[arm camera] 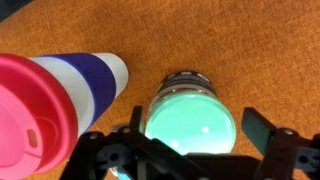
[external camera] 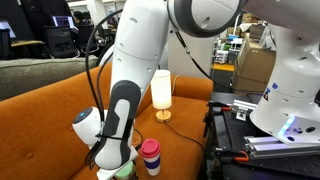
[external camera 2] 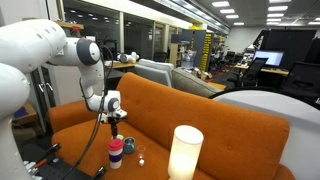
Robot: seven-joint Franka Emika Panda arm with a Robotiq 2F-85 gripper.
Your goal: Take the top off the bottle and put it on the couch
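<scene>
The bottle [arm camera: 186, 78] stands on the orange couch [arm camera: 240, 40] and is seen from above. Its round green top [arm camera: 195, 115] fills the space between my fingers. My gripper [arm camera: 198, 130] is open and straddles the top, with a small gap showing at the right finger. In an exterior view my gripper [external camera: 117, 163] is low over the couch seat, with a bit of green [external camera: 123, 173] showing beneath it. In an exterior view my gripper [external camera 2: 117, 120] hangs above the seat; the bottle's green top shows just below the gripper there.
A blue-and-white striped cup with a pink lid [arm camera: 45, 100] stands right beside the bottle, and shows in both exterior views [external camera: 150, 155] [external camera 2: 116, 152]. A lit white lamp [external camera: 161, 92] [external camera 2: 185, 152] stands on the couch. Black equipment [external camera: 245, 130] lies beside the couch.
</scene>
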